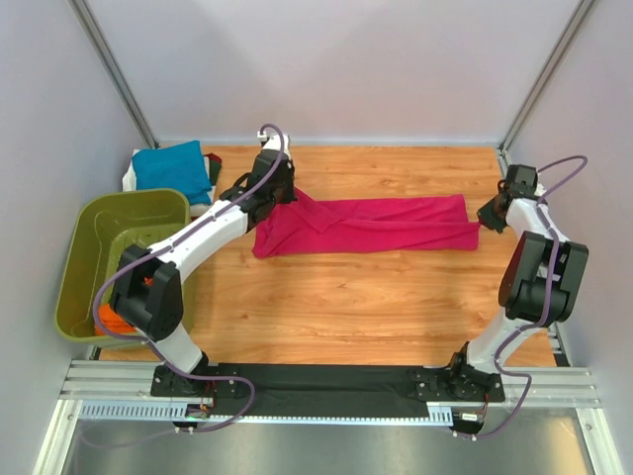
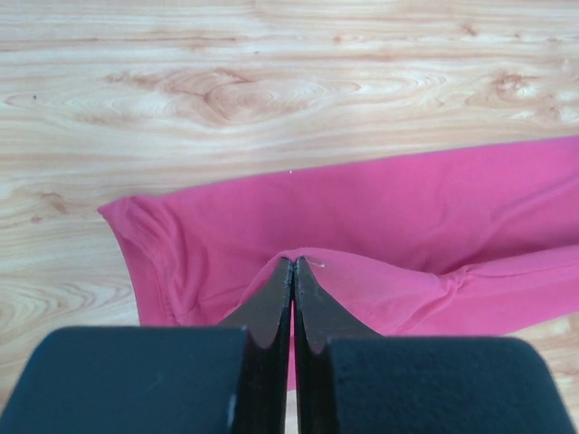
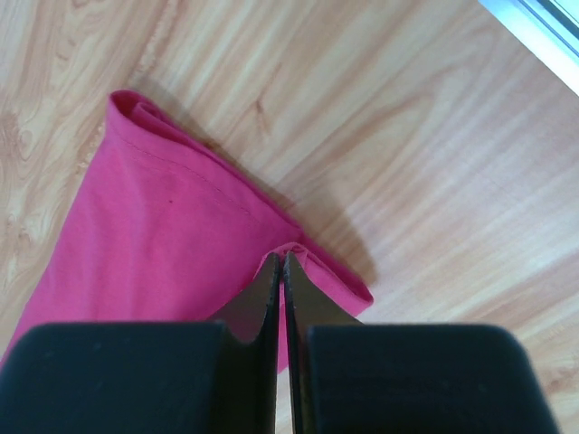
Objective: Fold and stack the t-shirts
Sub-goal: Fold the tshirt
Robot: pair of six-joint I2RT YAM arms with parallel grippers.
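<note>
Left claw [image 2: 291,264] pinched shut on left end of pink shirt [image 1: 376,226]; right claw [image 3: 282,258] clamped on right end. Stretched as long band across centre frame, on tabletop [image 1: 376,307]. Upper left: teal shirt [image 1: 173,168]; below, basket [image 1: 99,213] with orange shirt [image 1: 114,322].

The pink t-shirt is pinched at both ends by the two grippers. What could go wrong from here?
1. The left gripper and the right gripper each hold only a small pinch of the magenta t-shirt near its edge. If they pull apart, the cloth may slip out.
2. The shirt is bunched into a narrow, creased band over the table, so a fold made now would likely come out uneven.
</note>
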